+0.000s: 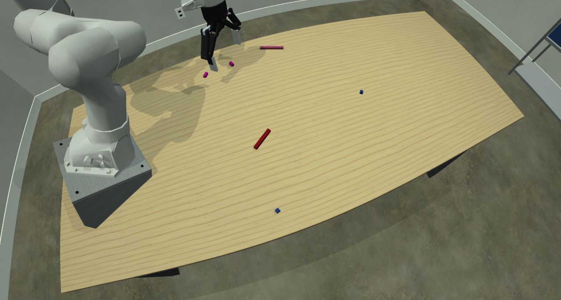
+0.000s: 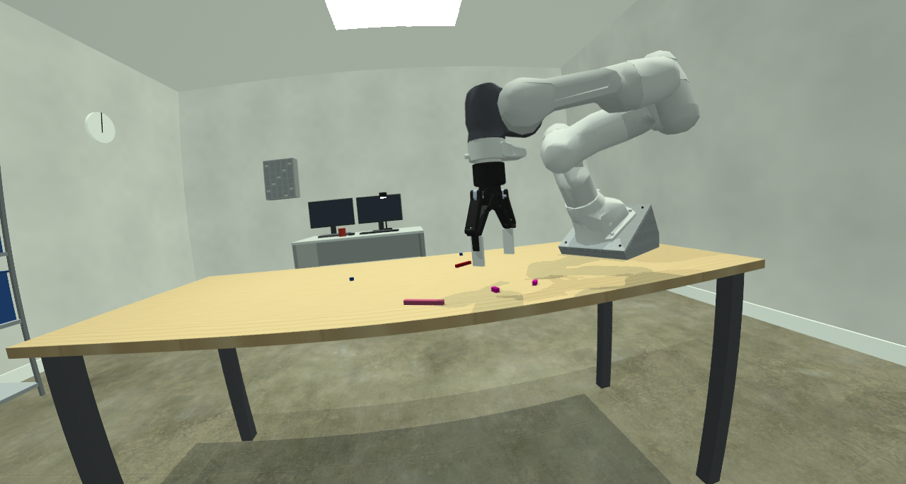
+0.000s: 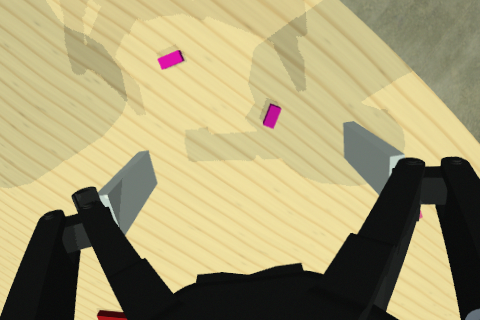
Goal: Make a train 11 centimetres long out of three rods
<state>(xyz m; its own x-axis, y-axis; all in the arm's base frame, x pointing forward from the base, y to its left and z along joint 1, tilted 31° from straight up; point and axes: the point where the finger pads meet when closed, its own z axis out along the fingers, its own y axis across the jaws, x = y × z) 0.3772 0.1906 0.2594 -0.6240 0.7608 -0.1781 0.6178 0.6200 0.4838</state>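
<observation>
My gripper (image 1: 224,51) hangs open and empty above the far left part of the table; it also shows in the exterior view (image 2: 492,257) and in the wrist view (image 3: 256,176). Two short magenta rods lie apart below it: one (image 1: 231,63) (image 3: 271,116) and the other (image 1: 205,74) (image 3: 171,59). A pink rod (image 1: 271,47) (image 2: 423,301) lies flat to the right of the gripper near the far edge. A red rod (image 1: 261,138) (image 2: 463,264) lies slanted at the table's middle. Two small blue rods lie far off: one (image 1: 361,91) at the right, one (image 1: 277,210) near the front edge.
The robot's base (image 1: 100,168) stands at the table's left end. The table's far edge runs close behind the magenta rods. A desk with two monitors (image 2: 356,228) stands against the back wall, off the table.
</observation>
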